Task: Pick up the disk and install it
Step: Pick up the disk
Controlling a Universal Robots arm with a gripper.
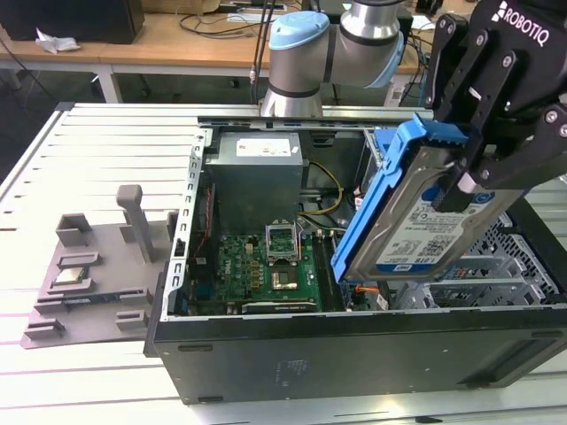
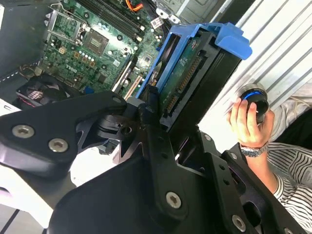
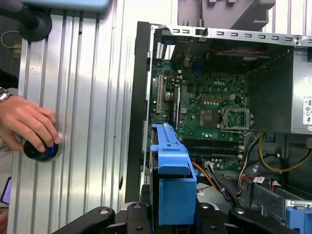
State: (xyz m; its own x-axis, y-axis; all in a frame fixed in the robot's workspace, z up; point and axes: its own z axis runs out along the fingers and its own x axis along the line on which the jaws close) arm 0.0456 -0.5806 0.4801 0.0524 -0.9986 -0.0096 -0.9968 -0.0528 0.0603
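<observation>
The jaws are clenched on the disk (image 1: 412, 221), pinching its flat faces near 1 end, so it hangs tilted above the open computer case (image 1: 354, 354). Its long axis slopes down from the jaws toward the case interior, with the blue carrier bracket (image 3: 170, 165) framing it. The perforated metal bay (image 1: 514, 252) lies just beneath, and the motherboard (image 1: 266, 266) is further toward the exterior view's left.

The disk (image 1: 412, 232), silver with a white-and-blue label and framed by a blue plastic carrier, is held aloft, tilted steeply on edge, above the open computer case (image 1: 337, 363).
</observation>
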